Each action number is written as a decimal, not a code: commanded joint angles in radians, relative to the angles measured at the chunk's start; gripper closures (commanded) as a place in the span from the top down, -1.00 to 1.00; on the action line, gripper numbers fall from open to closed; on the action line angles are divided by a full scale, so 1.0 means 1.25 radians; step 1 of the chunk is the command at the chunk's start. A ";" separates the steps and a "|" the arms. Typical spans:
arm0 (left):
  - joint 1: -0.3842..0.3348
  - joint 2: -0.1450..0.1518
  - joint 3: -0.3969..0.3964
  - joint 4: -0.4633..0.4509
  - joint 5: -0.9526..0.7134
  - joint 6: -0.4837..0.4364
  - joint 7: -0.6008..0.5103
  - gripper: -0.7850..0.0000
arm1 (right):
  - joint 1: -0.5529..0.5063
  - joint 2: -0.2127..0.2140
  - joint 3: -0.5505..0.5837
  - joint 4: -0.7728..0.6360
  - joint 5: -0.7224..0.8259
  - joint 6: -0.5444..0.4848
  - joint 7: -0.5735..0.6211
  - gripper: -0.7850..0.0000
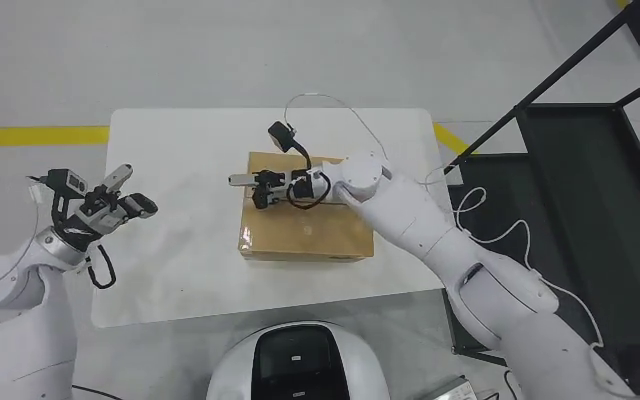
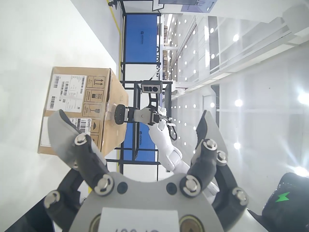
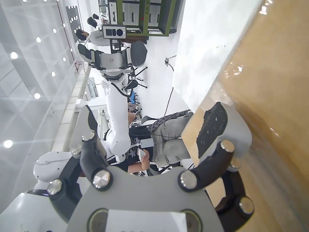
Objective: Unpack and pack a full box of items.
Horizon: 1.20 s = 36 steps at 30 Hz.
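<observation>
Brown cardboard box (image 1: 310,228), taped shut, labelled side, both arms' jaws spread.

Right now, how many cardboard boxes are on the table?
1. The closed cardboard box sits near the middle of the white table, right gripper over its top. None seems hidden.

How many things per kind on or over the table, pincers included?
cardboard box: 1
pincers: 2 (left pincer, right pincer, both open)
table: 1
total: 4
</observation>
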 commanded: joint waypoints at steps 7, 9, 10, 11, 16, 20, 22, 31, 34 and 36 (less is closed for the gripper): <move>0.033 0.009 0.002 -0.005 -0.032 -0.004 -0.007 1.00 | 0.018 -0.047 -0.031 0.085 0.009 -0.005 -0.017 1.00; 0.032 0.010 0.013 0.003 -0.036 -0.008 -0.003 1.00 | 0.021 -0.058 -0.036 0.112 0.018 -0.016 -0.010 1.00; 0.031 0.010 0.018 0.007 -0.038 -0.010 0.000 1.00 | 0.023 -0.063 -0.037 0.121 0.022 -0.023 0.000 1.00; 0.029 0.011 0.023 0.010 -0.042 -0.010 0.001 1.00 | 0.024 -0.067 -0.036 0.127 0.029 -0.033 0.016 1.00; 0.024 0.016 0.045 0.014 -0.042 -0.013 0.002 1.00 | 0.028 -0.065 -0.022 0.160 0.008 -0.050 0.060 1.00; 0.022 0.018 0.064 0.013 -0.049 -0.018 0.006 1.00 | 0.018 -0.046 0.005 0.157 -0.025 -0.039 0.074 1.00; 0.020 0.019 0.074 0.013 -0.053 -0.022 0.011 1.00 | 0.005 -0.034 0.021 0.145 -0.040 -0.030 0.069 1.00; 0.007 0.023 0.142 0.026 -0.033 -0.029 0.021 1.00 | -0.069 0.026 0.121 0.054 -0.094 0.017 0.037 1.00; 0.004 0.024 0.155 0.025 -0.034 -0.033 0.028 1.00 | -0.107 0.050 0.166 0.006 -0.113 0.034 0.029 1.00; 0.002 0.025 0.164 0.024 -0.029 -0.037 0.032 1.00 | -0.136 0.068 0.199 -0.028 -0.128 0.048 0.023 1.00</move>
